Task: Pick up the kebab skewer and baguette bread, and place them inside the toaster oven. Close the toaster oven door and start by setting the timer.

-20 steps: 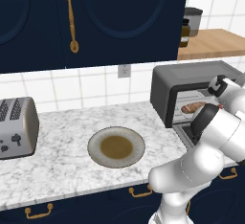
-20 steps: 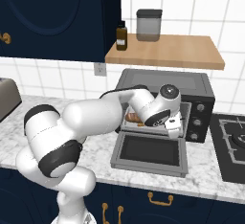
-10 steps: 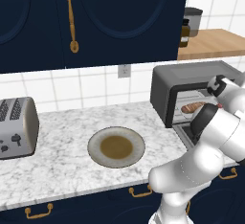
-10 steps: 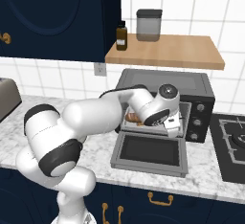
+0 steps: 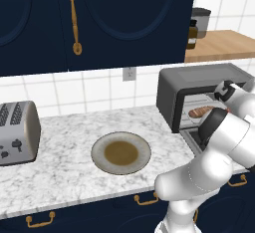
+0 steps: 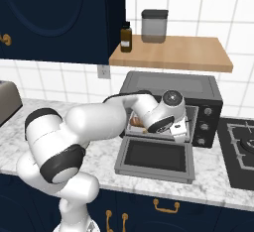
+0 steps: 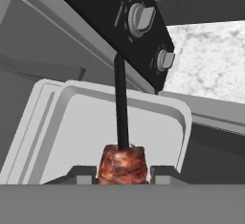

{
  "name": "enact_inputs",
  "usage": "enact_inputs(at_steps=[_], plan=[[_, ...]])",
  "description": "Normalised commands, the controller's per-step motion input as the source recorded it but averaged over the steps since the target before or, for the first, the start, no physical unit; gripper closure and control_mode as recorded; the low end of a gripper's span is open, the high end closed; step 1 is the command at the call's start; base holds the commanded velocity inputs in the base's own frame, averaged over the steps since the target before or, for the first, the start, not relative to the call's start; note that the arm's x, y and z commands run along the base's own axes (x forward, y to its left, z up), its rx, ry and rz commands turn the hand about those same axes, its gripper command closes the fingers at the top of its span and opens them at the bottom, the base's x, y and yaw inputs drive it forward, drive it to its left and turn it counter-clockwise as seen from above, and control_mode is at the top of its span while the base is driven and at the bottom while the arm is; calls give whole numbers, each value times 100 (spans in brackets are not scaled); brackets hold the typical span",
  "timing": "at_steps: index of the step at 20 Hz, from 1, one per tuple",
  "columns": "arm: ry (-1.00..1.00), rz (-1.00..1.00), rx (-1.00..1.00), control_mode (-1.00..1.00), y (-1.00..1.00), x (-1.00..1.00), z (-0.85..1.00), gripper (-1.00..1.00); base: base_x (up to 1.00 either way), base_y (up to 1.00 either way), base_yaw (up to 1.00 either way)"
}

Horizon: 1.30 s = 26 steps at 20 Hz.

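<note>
Kebab skewer, a thin dark stick threaded with a reddish-brown meat chunk, sits between our two small dark fingertips, its long axis running straight away from the gripper toward the knob side of the dark grey boxy toaster oven. We judge the jaws closed on the chunk, though they may be starting to ease apart; we cannot tell that from the pictures. Under the stick lies the pale grey rimmed tray inside the oven's mouth, so the skewer is already over its place, and the coming move turns on letting it down flat along that axis.

Short brown-tan baguette bread already rests on the rack inside the oven. The drop-down door, grey frame around dark glass, lies open and flat in front of the oven, right under our white arm; the arm must clear it before it can swing up. Two grey knobs stand just beyond the stick's far tip. Well away from the oven sit the round brown plate and the silver two-slot toaster.
</note>
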Motion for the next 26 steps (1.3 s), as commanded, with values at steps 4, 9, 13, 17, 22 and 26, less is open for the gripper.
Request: enact_inputs(at_steps=[4,9,13,17,22,26], plan=[[0,0,0,-100,0,1,0,-100,0,0,0],[0,0,0,-100,0,0,0,-100,0,0,0],[0,0,0,-100,-3,0,0,-100,0,0,0],[0,0,0,-100,-34,-16,18,-100,0,0,0],[0,2,-1,-100,-25,-51,12,-100,0,0,0],[-9,23,-11,-100,14,-56,0,-100,0,0,0]])
